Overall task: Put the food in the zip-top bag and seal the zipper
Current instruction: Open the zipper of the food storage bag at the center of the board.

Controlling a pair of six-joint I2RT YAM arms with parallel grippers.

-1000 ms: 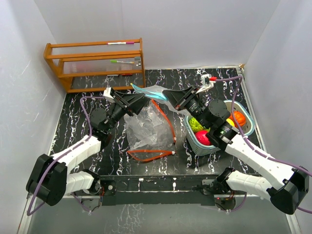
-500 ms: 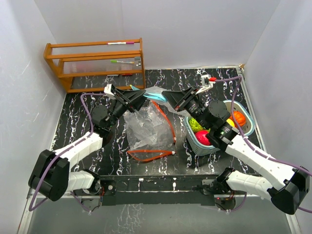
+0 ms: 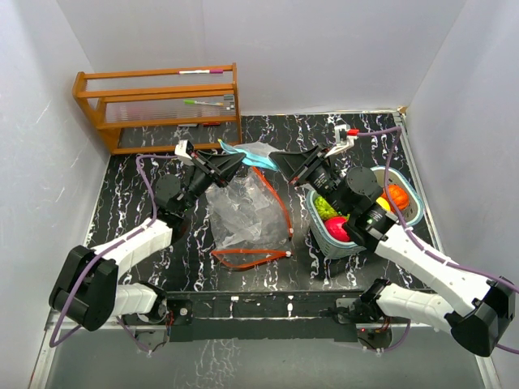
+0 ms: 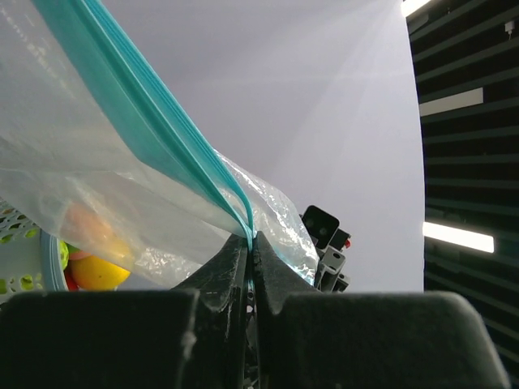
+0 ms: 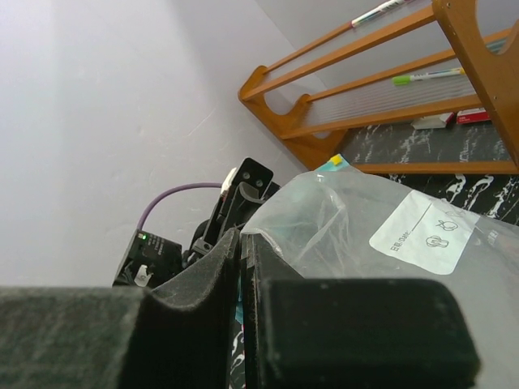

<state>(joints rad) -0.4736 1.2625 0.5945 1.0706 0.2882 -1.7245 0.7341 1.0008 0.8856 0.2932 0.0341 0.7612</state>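
A clear zip-top bag [image 3: 255, 150] with a teal zipper edge hangs between my two grippers above the table's middle. My left gripper [image 3: 240, 162] is shut on the teal zipper strip [image 4: 195, 162], pinched at the tips [image 4: 250, 237]. My right gripper [image 3: 276, 156] is shut on the bag's other edge [image 5: 242, 235]; the bag's white label [image 5: 426, 231] faces its camera. The food sits in the teal basket [image 3: 324, 239] at the right: a yellow-green piece [image 3: 327, 205], a pink one [image 3: 338, 229] and an orange one [image 3: 396, 194]. A yellow-orange fruit [image 4: 97, 271] shows blurred through the bag.
A crumpled clear bag [image 3: 243, 212] with an orange-red zipper strip lies on the black marbled table below the held bag. A wooden rack [image 3: 162, 109] with pens stands at the back left. White walls close in three sides.
My left gripper has shifted slightly sideways and closed on the zipper edge. The bag's top bunches more tightly between the grippers. The right arm has barely moved.
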